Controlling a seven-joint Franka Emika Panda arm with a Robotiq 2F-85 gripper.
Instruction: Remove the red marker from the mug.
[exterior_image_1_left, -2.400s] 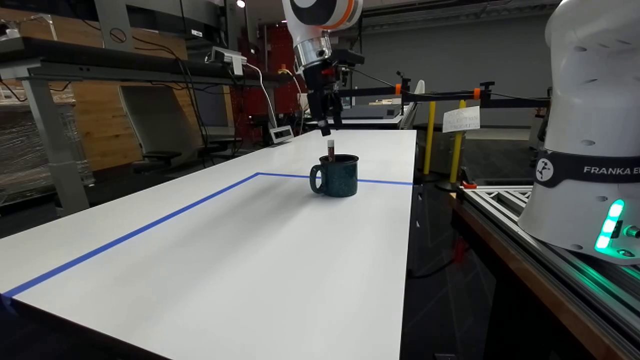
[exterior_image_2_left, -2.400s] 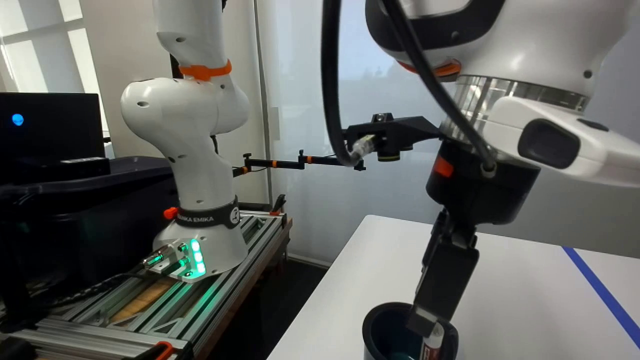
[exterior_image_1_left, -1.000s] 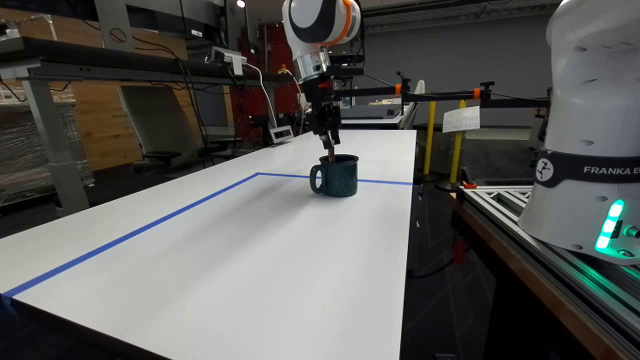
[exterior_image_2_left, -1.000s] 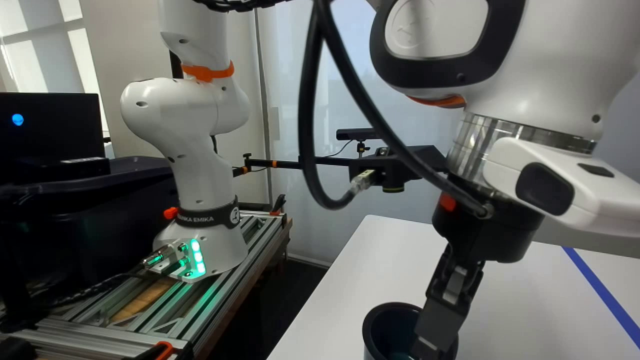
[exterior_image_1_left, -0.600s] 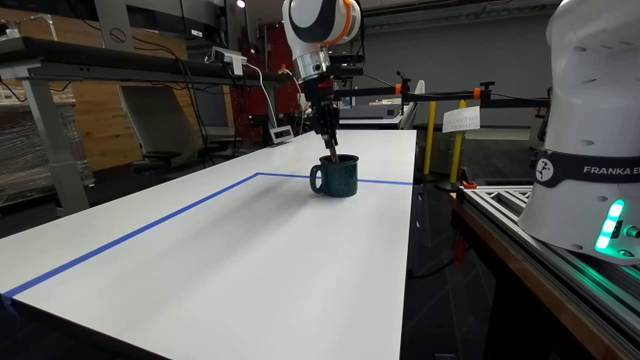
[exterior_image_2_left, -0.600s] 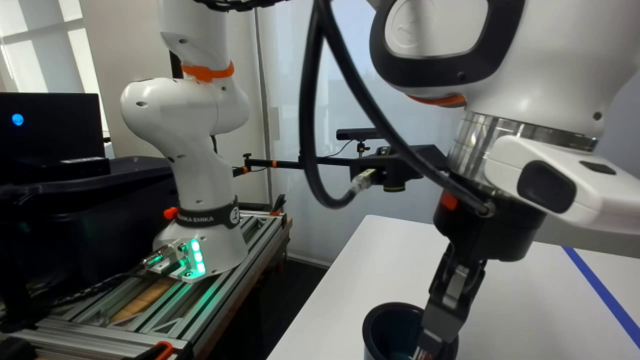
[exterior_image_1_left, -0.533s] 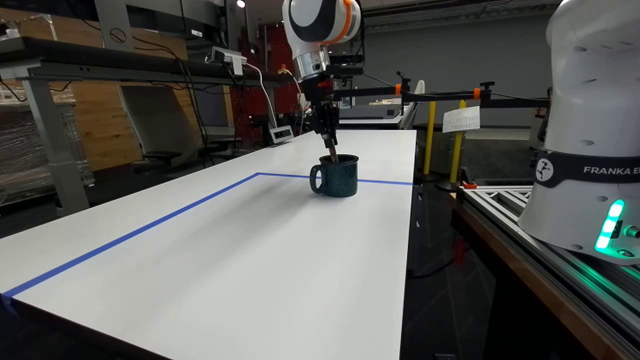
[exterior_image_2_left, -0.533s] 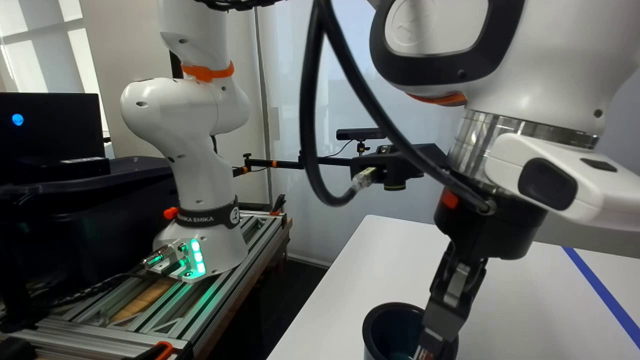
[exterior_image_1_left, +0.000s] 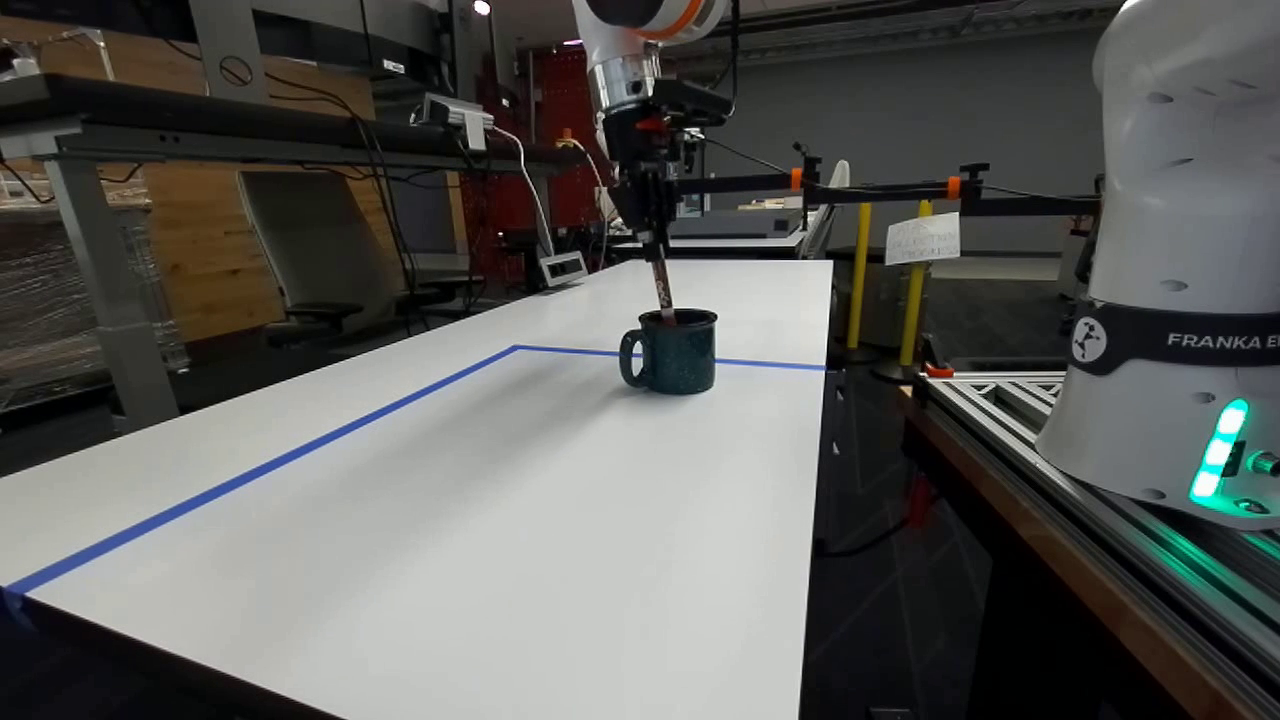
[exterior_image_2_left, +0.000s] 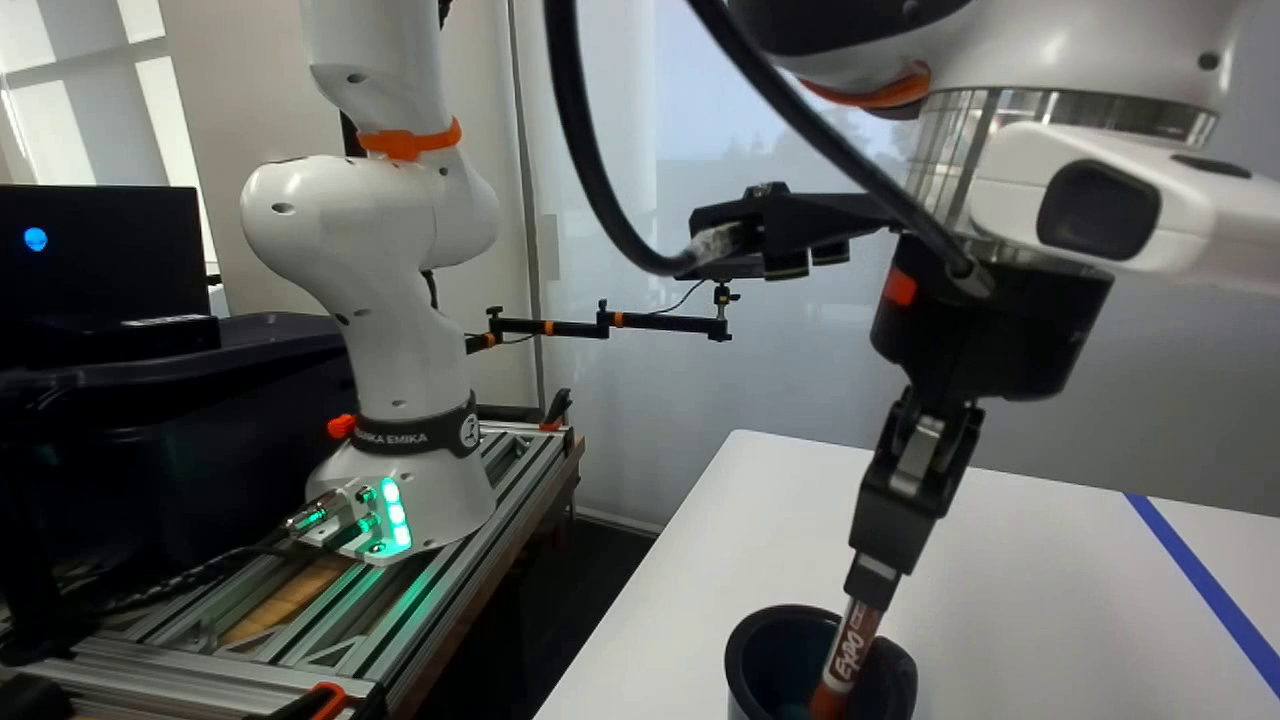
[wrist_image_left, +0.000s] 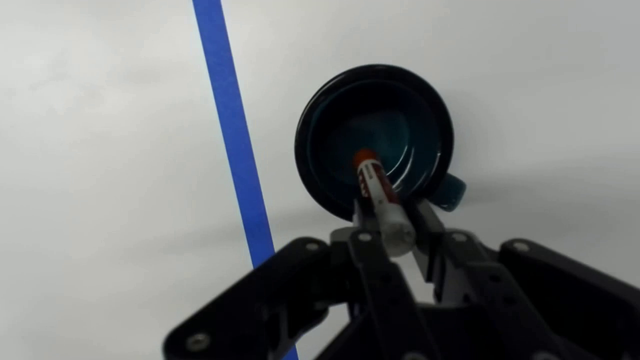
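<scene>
Red marker (exterior_image_2_left: 848, 650) slants, lower end inside the mug (exterior_image_1_left: 685, 360), blue tape (wrist_image_left: 236, 135) nearby.

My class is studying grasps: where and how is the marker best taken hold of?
Probably by the upper part of the marker, from above, in line with its lean, closing on opposite sides of its slim barrel. Its lower end is inside the mug, likely hard to reach, while the upper part stands clear above. The gripper holds that part now.
</scene>
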